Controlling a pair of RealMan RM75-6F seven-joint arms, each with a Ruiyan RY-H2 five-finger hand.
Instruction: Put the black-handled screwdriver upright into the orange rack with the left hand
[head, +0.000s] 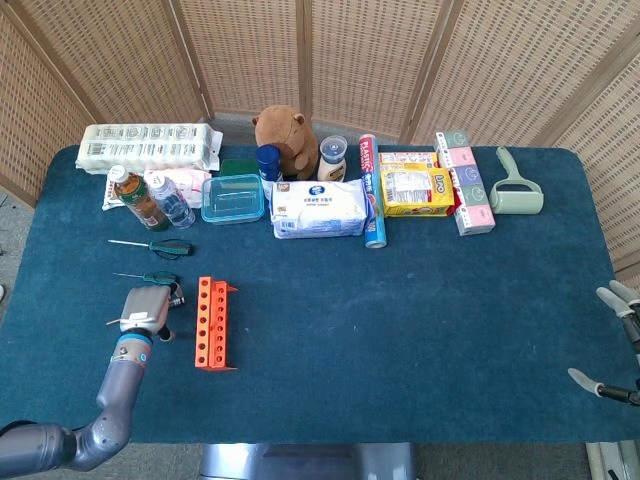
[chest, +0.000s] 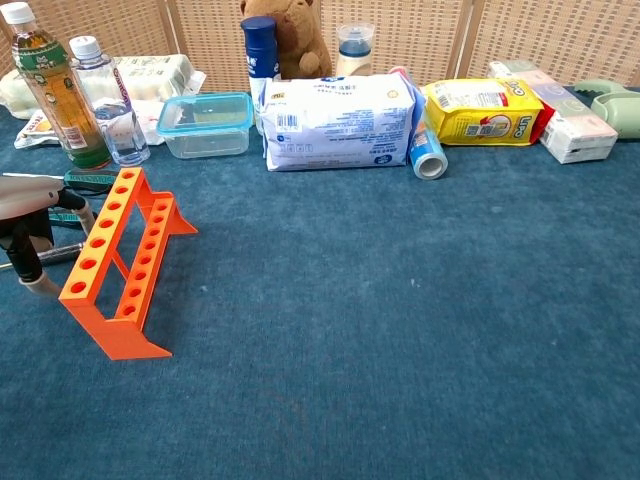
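The black-handled screwdriver (chest: 62, 252) lies flat on the blue cloth just left of the orange rack (chest: 115, 265), its handle end (head: 176, 297) pointing toward the rack (head: 215, 322). My left hand (head: 144, 308) hovers over it, fingers (chest: 72, 208) pointing down on the far side and the thumb (chest: 36, 278) on the near side. The tool lies between them and is not lifted. The rack stands empty with its holes facing up. My right hand (head: 628, 318) hangs at the table's right edge with its fingers spread and holds nothing.
Two green-handled screwdrivers (head: 152, 245) (head: 150, 278) lie behind the left hand. Bottles (chest: 60, 90), a clear box (chest: 205, 122), a wipes pack (chest: 335, 120), a plush toy and snack boxes line the back. Bare cloth spreads right of the rack.
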